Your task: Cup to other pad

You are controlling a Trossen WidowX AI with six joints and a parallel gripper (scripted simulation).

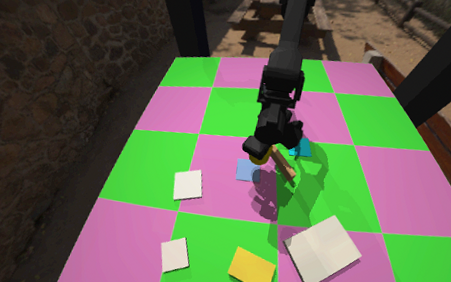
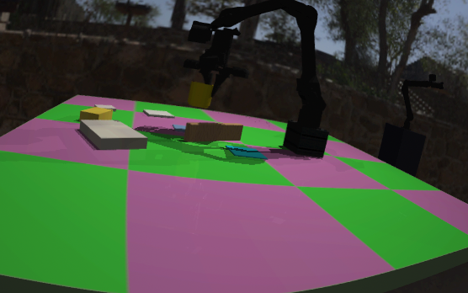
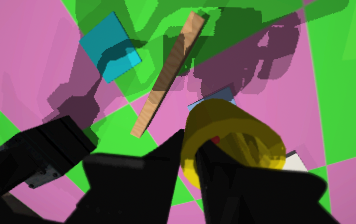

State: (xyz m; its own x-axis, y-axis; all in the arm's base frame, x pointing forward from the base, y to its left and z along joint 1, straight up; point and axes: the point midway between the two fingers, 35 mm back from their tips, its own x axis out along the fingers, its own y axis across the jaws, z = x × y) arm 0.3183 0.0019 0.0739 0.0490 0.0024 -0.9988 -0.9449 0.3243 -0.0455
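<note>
The gripper (image 1: 266,154) (image 2: 211,85) (image 3: 189,133) is closed on the wall of the yellow cup (image 1: 256,160) (image 2: 199,94) (image 3: 235,117), which hangs above the desk (image 1: 209,266) (image 2: 202,236) (image 3: 320,135), roughly upright; grasp and lift are done. Something red shows inside the cup, likely a marble; how many there are, I cannot tell. The light blue pad (image 1: 244,169) (image 2: 178,127) (image 3: 212,100) lies below and near, probably the starting one; the teal pad (image 1: 301,147) (image 2: 246,151) (image 3: 111,47), beyond the wooden barrier (image 1: 284,165) (image 2: 214,131) (image 3: 167,75), is then the likely target; crossing, lowering and release remain.
</note>
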